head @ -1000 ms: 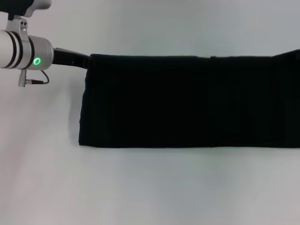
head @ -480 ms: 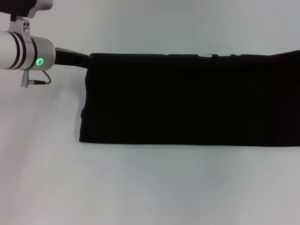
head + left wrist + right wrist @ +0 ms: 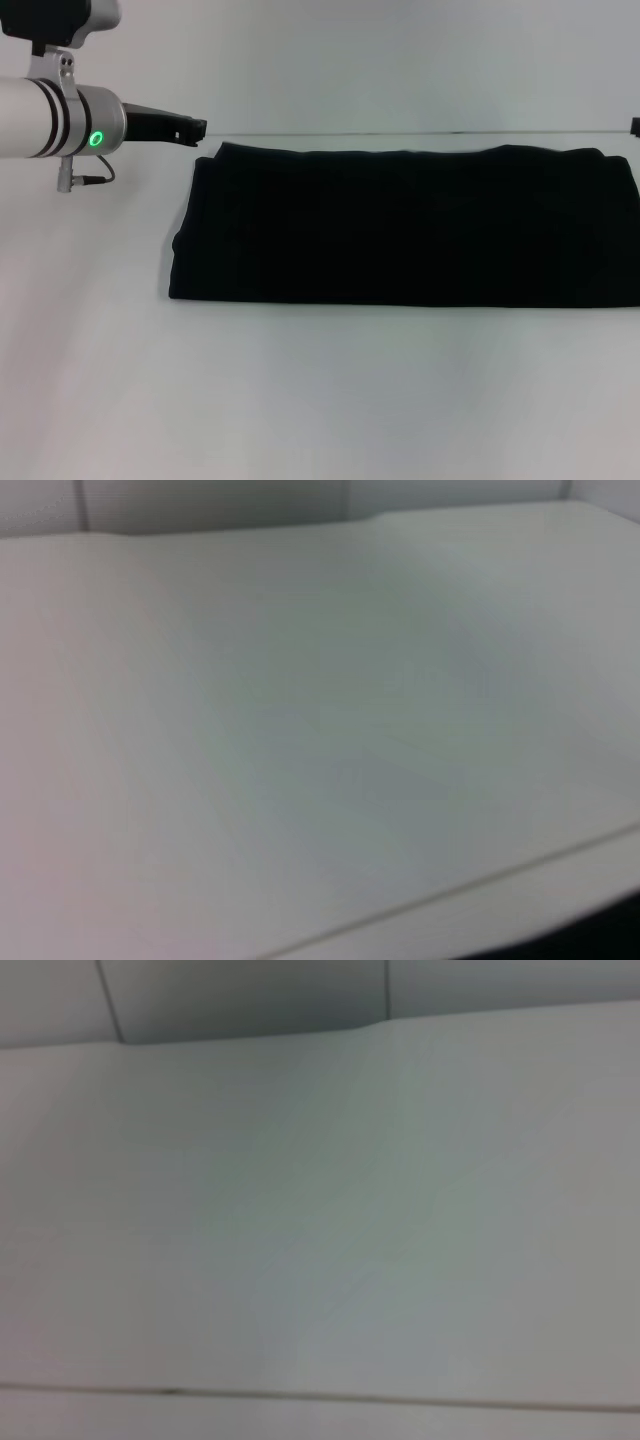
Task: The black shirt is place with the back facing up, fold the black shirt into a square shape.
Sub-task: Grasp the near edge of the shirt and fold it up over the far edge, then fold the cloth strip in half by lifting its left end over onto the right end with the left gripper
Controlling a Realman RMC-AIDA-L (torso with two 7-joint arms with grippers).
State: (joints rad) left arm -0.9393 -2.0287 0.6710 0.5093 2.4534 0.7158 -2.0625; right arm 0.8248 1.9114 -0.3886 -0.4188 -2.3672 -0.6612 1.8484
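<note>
Shirt [image 3: 410, 225] lies as a long flat band on surface [image 3: 320, 400]. Left gripper [image 3: 190, 130] just off its far-left corner, finger state unclear. Next fold: bring short ends together squarely.

The left arm reaches in from the left edge of the head view, its silver wrist showing a lit green ring. Its black left pincer [image 3: 190, 130] points rightward, roughly level. Only a dark tip of the right pincer [image 3: 634, 125] shows at the right edge.

Plain black shirt [image 3: 405, 225] on white table [image 3: 320, 390].
</note>
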